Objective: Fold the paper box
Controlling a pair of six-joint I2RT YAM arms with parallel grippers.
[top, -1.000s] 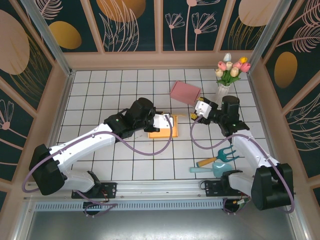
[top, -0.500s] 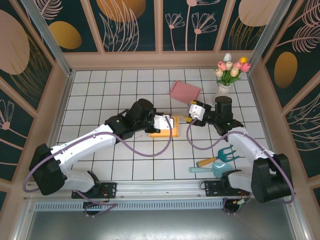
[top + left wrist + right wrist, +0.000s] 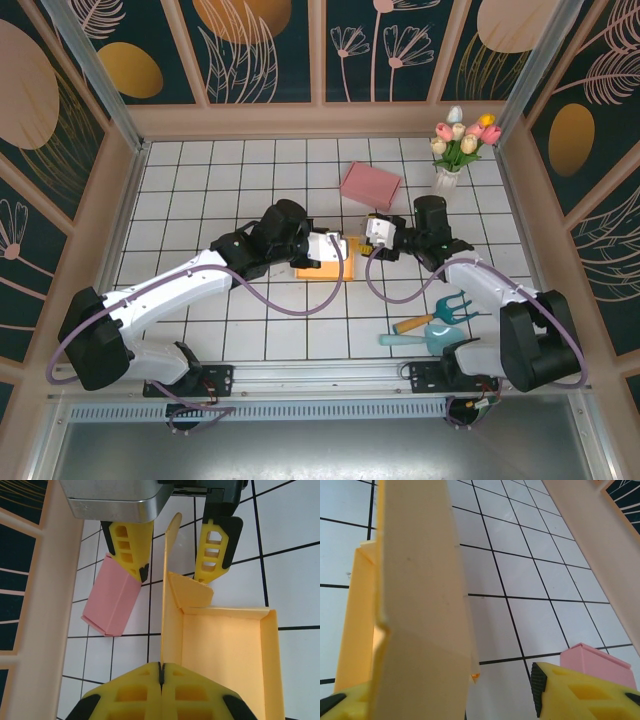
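Box [image 3: 227,655] opens upward; left hand [image 3: 161,672] pinches its upright long flap [image 3: 169,570].

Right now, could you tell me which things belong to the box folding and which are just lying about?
Job: yellow paper box, left end effector shut on its wall, right end effector around its flap.
Lying about: pink box, tulip vase, hand fork, trowel.
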